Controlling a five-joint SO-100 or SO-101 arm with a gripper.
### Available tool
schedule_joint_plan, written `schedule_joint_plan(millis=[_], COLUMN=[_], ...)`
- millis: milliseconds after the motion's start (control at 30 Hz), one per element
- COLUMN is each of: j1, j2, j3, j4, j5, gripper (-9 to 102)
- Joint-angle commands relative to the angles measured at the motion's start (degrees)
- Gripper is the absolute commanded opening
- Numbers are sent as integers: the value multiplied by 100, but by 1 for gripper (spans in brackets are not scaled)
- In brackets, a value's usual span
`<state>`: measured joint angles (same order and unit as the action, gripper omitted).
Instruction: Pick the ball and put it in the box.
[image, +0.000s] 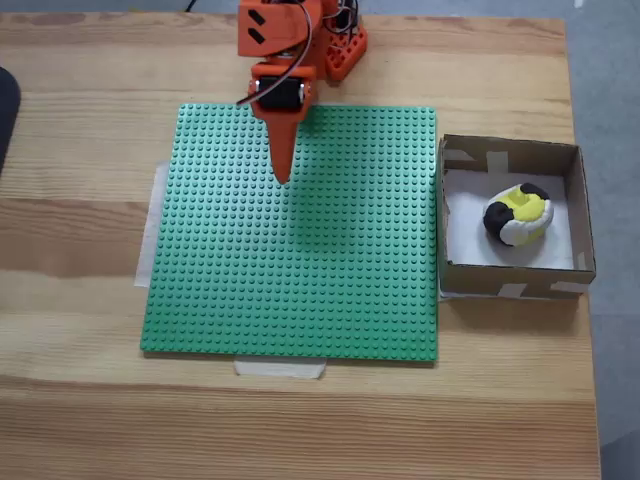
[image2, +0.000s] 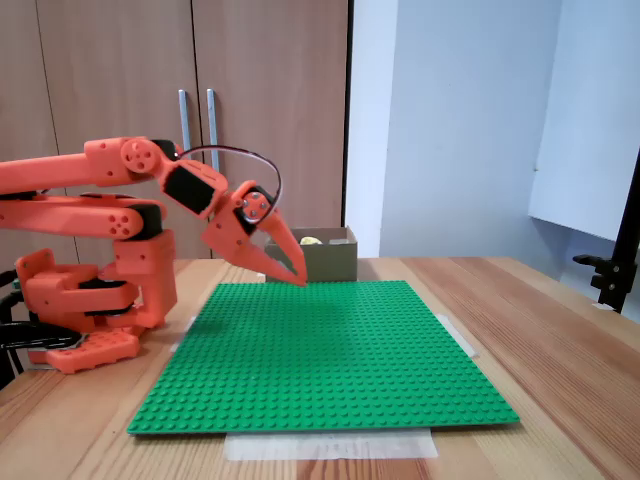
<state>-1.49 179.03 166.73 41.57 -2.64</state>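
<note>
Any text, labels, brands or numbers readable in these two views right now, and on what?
None can be read.
The ball in the box: yellow, black and white panels; any print is too small and blurred.
The green studded plate, the box's tape patches and the gripper: no lettering visible.

Cardboard box (image: 515, 283), studded plastic baseplate (image: 300, 260), grained wood table (image: 90, 290), stitched ball (image: 518, 214)

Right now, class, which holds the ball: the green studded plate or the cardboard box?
The cardboard box, right of the green plate in a fixed view: the ball lies on its white bottom, not on the plate's studs.
</note>
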Motion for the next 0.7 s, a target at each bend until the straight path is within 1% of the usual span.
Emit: schedule_joint_plan(millis=[0, 267, 667], j1=[-53, -18, -26], j2=[229, 562, 562], j3=[158, 650, 1591], j4=[-105, -18, -712], j5=[-44, -123, -246], gripper=[-1, -1, -1])
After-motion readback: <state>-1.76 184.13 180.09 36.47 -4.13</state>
